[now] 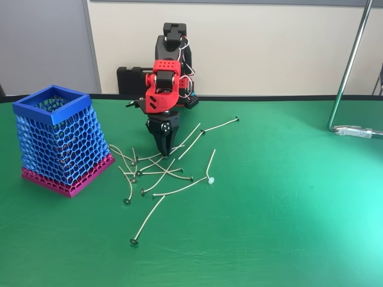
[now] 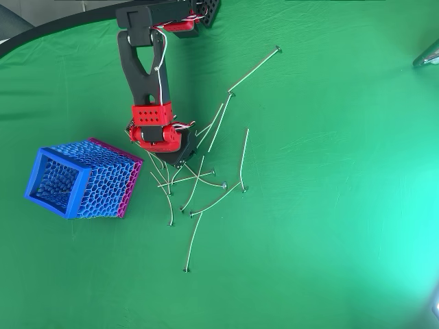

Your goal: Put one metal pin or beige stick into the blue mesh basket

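Two black fingers (image 1: 163,145) are pointing straight down into the tangle of sticks, drawn in to a narrow wedge with their tips close together at the level of the pile. Whether they are actually pinching a stick I cannot tell; from above, the wrist housing is covering the tips. Around those tips the beige sticks (image 1: 157,170) are lying crossed over one another on the green bench (image 1: 275,209), several of them overlapping right under the fingers. A few are fanning outward from the heap: one longer stick (image 1: 220,125) is stretching away toward the back right in the fixed view, well apart from the rest, and another stick (image 1: 147,224) is lying alone at the near side of the pile, its small round head toward the camera. In the overhead view the same heap (image 2: 195,181) is sitting just beside the red and black arm (image 2: 152,123), which is reaching down from the top edge.

To the left in both views, the blue mesh basket (image 1: 57,143) is standing upright on its magenta base, near the pile but not touching it. Its square blue rim (image 2: 58,181) is open to the overhead camera. At the far right a chrome stand (image 1: 350,72) is rising off the bench.
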{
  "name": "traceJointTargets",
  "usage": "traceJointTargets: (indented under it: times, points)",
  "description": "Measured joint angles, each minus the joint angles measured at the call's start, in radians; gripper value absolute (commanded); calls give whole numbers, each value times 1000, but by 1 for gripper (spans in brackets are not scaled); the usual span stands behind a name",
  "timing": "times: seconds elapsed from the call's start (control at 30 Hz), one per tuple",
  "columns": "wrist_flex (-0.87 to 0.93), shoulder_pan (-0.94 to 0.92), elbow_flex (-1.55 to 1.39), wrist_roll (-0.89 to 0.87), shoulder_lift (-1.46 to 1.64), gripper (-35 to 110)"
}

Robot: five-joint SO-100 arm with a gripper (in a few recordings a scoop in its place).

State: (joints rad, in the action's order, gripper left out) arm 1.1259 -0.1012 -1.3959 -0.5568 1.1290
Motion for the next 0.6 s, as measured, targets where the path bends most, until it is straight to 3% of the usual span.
traceJointTargets:
  times: [0.6]
  points:
    - [51, -12, -2, 28, 112, 1]
